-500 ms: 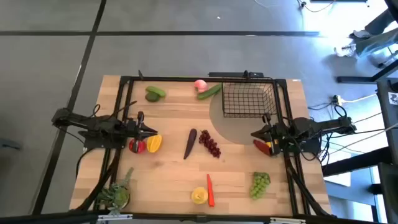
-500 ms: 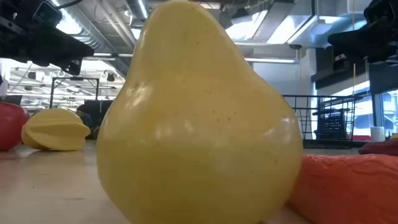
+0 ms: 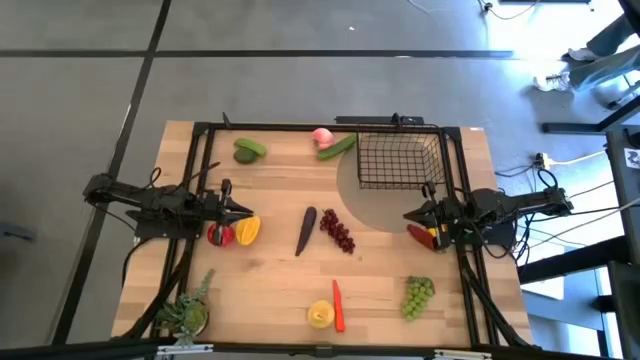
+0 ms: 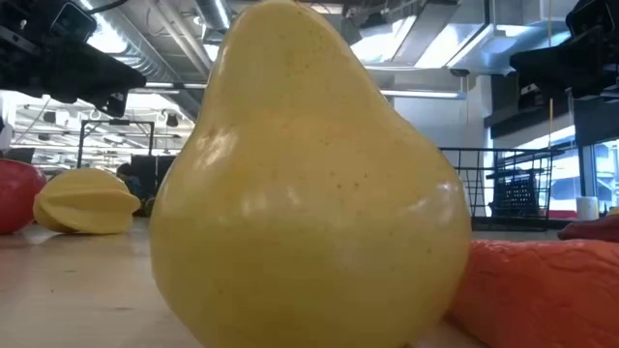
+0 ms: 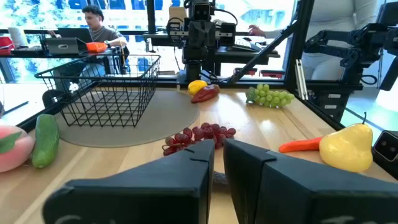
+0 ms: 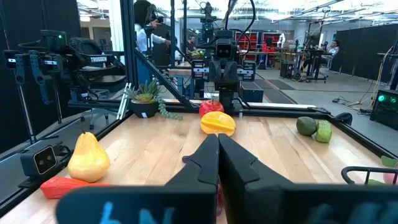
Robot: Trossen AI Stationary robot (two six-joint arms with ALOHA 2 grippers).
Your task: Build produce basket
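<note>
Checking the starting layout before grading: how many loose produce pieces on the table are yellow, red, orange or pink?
Yellow: 3 (star fruit, pear, lemon)
Red: 2 (apple, chili)
Orange: 1 (carrot)
Pink: 1 (peach)
Total: 7

The high view looks straight down on the whole table (image 3: 270, 280). The low view sits at tabletop height near 6 o'clock, facing 12, so close to the pear (image 4: 300, 184) that it fills the picture. The left wrist view looks toward 3 o'clock, the right wrist view toward 9; each shows the other arm. All four views share the pear (image 3: 319, 315) and carrot (image 3: 338, 305).
</note>
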